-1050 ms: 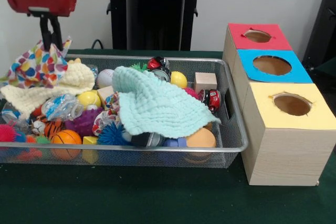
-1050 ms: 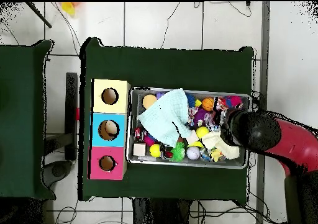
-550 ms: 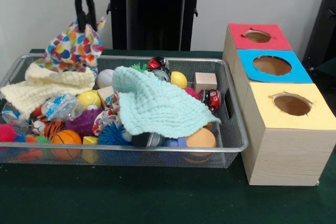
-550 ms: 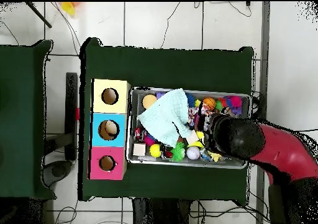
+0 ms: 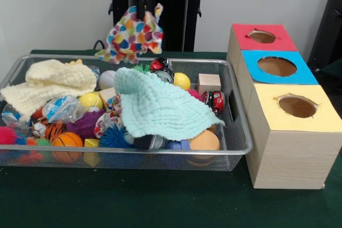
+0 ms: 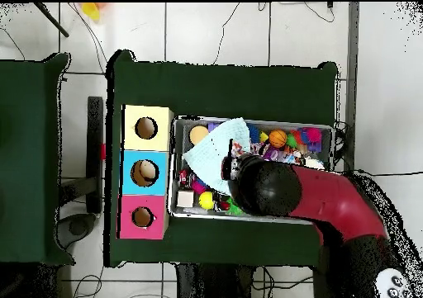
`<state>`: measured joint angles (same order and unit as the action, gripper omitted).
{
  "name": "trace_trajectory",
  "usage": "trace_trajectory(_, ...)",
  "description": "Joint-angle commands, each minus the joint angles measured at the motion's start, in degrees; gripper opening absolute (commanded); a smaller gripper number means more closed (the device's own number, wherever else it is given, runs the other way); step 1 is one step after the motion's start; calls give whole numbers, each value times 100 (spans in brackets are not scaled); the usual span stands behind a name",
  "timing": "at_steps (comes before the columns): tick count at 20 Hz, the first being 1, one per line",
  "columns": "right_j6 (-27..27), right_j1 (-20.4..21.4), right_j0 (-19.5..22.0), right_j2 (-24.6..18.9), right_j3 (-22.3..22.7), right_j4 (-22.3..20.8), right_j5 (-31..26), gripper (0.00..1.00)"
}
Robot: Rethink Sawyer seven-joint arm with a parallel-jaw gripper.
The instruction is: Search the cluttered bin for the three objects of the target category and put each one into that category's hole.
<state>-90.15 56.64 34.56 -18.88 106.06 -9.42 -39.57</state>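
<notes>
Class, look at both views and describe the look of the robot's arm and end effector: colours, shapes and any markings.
The arm is glossy red, thick and tubular, with a rounded black housing at its wrist end. Near its base sits a black section with small white marks. The end effector is a slim black part below a red and black casing at the front view's top edge.

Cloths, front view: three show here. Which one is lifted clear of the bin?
The multicoloured spotted cloth, hanging from the gripper; the cream cloth and mint cloth lie in the bin.
</notes>
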Motion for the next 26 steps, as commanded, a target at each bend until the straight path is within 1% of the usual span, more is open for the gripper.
trace_trajectory(1, -1278, 266, -440, 320, 703, 389, -181, 0)
trace_trajectory(8, -1568, 343, -977, 701, 748, 570, -96, 0)
trace_trajectory(14, -1936, 397, -1569, 1031, 691, 809, -121, 0)
trace_trajectory(19, -2161, 308, -2000, 1273, 705, 1046, 43, 0)
trace_trajectory(26, -2664, 199, -2662, 1567, 653, 1262, 173, 0)
